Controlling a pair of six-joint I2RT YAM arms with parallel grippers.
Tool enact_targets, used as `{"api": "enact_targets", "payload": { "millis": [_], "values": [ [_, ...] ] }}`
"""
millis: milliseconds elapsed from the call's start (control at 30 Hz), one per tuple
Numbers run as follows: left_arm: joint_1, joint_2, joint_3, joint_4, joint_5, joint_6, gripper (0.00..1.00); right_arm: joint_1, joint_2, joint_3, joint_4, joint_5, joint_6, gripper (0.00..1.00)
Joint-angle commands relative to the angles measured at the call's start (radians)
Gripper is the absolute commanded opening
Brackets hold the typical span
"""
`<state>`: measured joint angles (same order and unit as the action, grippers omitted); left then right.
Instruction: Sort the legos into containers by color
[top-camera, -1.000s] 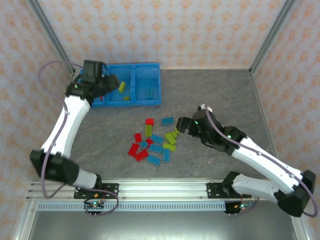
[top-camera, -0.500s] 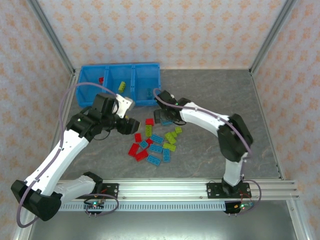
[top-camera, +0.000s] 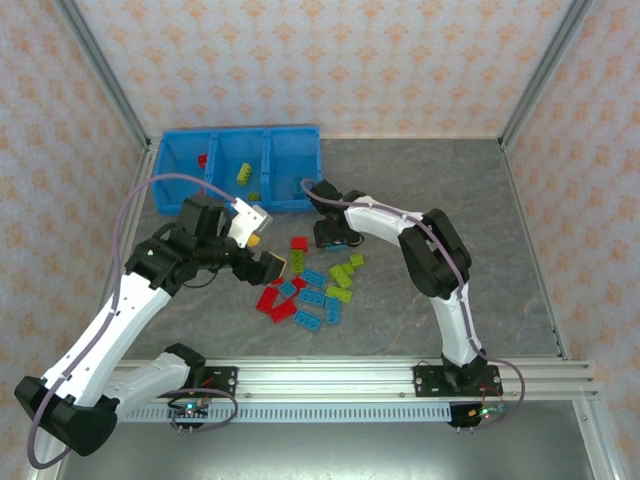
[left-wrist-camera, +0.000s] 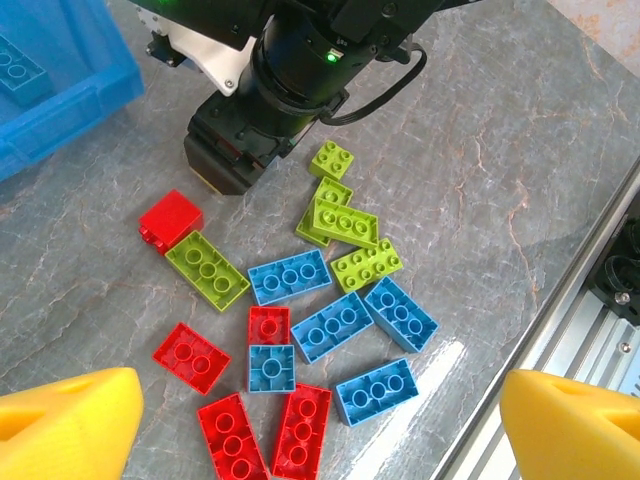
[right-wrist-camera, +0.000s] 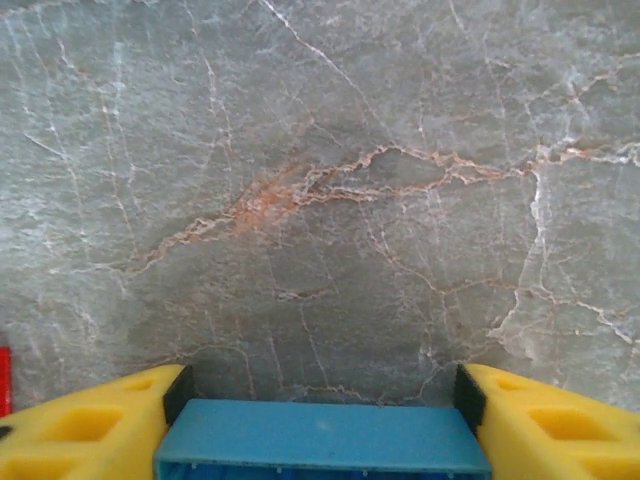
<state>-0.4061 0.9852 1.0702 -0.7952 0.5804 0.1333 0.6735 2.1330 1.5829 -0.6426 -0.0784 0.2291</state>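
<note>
A grey marbled table (top-camera: 470, 200) is seen under both arms, and a long bright-blue bin tray (top-camera: 240, 131) of three containers is set at its far left corner. The left arm (top-camera: 120, 310) is stretched forward toward the middle of the table, while the right arm (top-camera: 440, 260) is folded back on itself with its wrist turned toward the tray. The left gripper (left-wrist-camera: 320, 420) is held above the loose legos (left-wrist-camera: 300, 300), its yellow fingers spread wide apart with nothing grasped between them. The right gripper (right-wrist-camera: 320, 415) is clamped on a light blue brick (right-wrist-camera: 320, 445), which is pressed between both of its fingers, near the tray's right end. The loose legos are gathered in a cluster of red, light blue and lime green on the table, apart from the tray. A red brick (top-camera: 203, 160) is seen in the left compartment, and lime green bricks (top-camera: 244, 176) are seen in the middle one.
</note>
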Motion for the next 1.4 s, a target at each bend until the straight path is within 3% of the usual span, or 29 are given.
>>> {"api": "enact_targets", "payload": {
  "millis": [0,133,333,433,533,700,833,900,1033,1167,1367],
  "values": [
    [-0.005,-0.019,-0.015,0.032,0.005,0.02,0.94,0.002,-0.054,-0.036,-0.038,0.002,0.016,0.55],
    [-0.005,-0.063,-0.037,0.066,-0.064,0.003,0.97,0.001,-0.238,-0.09,0.012,0.003,0.037,0.52],
    [-0.003,-0.126,-0.063,0.101,-0.401,-0.071,1.0,0.056,-0.549,-0.287,0.371,-0.036,-0.07,0.52],
    [0.003,-0.135,-0.068,0.099,-0.533,-0.09,1.0,0.084,-0.564,-0.311,0.548,0.02,-0.155,0.52],
    [0.006,-0.131,-0.069,0.088,-0.594,-0.09,1.0,0.084,-0.454,-0.221,0.627,0.106,-0.221,0.53],
    [0.006,-0.124,-0.07,0.08,-0.615,-0.084,1.0,0.061,-0.123,0.181,0.441,0.2,-0.287,0.52],
    [0.008,-0.126,-0.069,0.082,-0.615,-0.084,1.0,0.036,0.106,0.484,0.308,0.186,-0.322,0.54],
    [0.01,-0.126,-0.068,0.081,-0.616,-0.082,1.0,0.029,0.209,0.65,0.216,0.174,-0.328,0.6],
    [0.013,-0.135,-0.073,0.087,-0.623,-0.081,1.0,0.029,0.351,0.928,0.061,0.156,-0.343,0.85],
    [0.019,-0.132,-0.076,0.09,-0.626,-0.081,1.0,0.03,0.323,0.948,0.015,0.177,-0.34,0.92],
    [0.024,-0.115,-0.085,0.097,-0.655,-0.086,1.0,0.03,0.07,0.737,-0.075,0.128,-0.289,0.92]
  ]
}}
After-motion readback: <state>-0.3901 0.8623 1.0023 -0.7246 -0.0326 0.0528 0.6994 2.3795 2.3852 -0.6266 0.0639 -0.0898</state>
